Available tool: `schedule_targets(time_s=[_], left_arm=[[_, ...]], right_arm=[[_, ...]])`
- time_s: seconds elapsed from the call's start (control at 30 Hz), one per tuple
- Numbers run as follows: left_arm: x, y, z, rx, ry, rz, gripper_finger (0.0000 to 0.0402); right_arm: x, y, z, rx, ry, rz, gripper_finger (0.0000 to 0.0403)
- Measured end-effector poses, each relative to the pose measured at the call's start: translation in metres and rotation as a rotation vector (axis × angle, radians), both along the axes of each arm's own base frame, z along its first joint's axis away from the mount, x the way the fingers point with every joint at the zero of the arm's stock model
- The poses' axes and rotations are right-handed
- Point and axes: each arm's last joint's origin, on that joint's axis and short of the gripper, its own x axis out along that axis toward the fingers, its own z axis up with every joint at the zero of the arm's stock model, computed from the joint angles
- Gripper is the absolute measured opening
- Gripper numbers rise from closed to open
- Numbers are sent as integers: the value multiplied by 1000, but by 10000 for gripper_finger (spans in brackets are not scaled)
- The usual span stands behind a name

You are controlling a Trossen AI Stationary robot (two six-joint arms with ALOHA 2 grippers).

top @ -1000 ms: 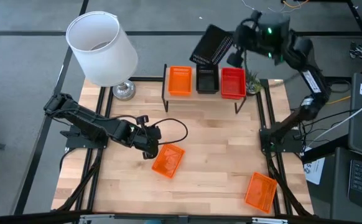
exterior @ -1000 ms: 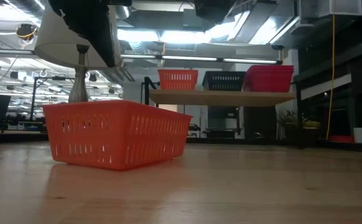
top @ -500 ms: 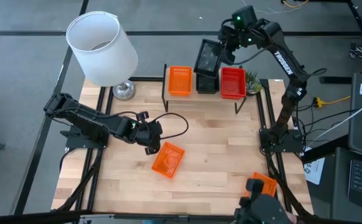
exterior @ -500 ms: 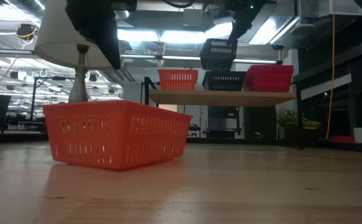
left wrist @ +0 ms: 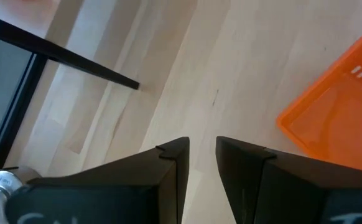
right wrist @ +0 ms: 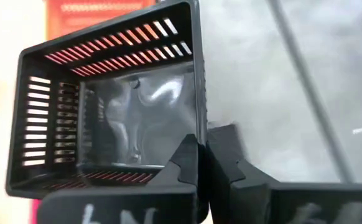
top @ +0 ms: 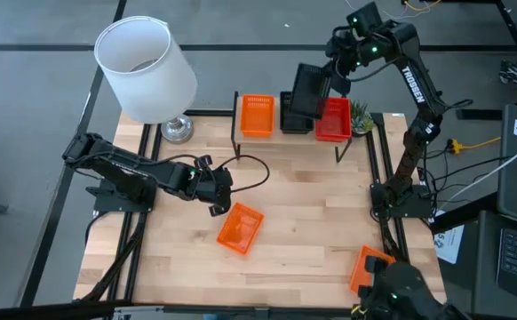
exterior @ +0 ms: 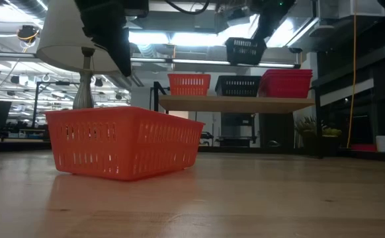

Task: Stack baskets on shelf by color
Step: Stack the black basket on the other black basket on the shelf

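My right gripper [top: 337,76] is shut on a black basket [top: 309,91], which it holds in the air above the shelf [exterior: 235,103]. In the low view this basket [exterior: 245,51] hangs over the black basket [exterior: 237,85] that stands on the shelf. That one stands on its bottom between an orange basket [top: 258,116] and a red one [top: 334,120]. Another orange basket [top: 241,228] lies on the tabletop. My left gripper [top: 216,204] hovers just beyond its far left corner, open by a narrow gap [left wrist: 203,155] with nothing between the fingers. My right gripper pinches one wall of the black basket at its rim [right wrist: 199,134], one finger inside the basket and one outside. The fingers slant down from the far right. The basket hangs tilted, its open side toward the wrist, clear of the shelf and of the baskets on it.
A white lamp stands at the table's far left, with its shade [top: 145,69] over its metal base [top: 177,130]. One more orange basket [top: 369,265] lies at the near right corner. A small green plant [top: 361,116] stands right of the shelf. A dark cable [top: 245,173] loops from my left arm.
My right gripper has swung in from beyond the table's far edge with the black basket, coming down and toward the near side. The basket now hangs over the shelf's black and red baskets. My left gripper has drifted a little toward the far edge.
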Motion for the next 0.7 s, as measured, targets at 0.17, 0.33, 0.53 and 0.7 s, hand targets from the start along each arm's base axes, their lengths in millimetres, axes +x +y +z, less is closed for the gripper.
schedule_targets(time_s=[0.17,0.33,0.53,0.7], left_arm=[[1,3,0,0,0,13,73],[1,5,0,0,-1,18,73],[1,5,0,-1,-1,18,73],[1,5,0,-1,-2,18,73]], right_arm=[[7,-8,-13,67,21,19,3],[20,-19,-30,108,50,30,3],[35,-28,-48,148,85,49,3],[41,-28,-55,173,107,64,14]])
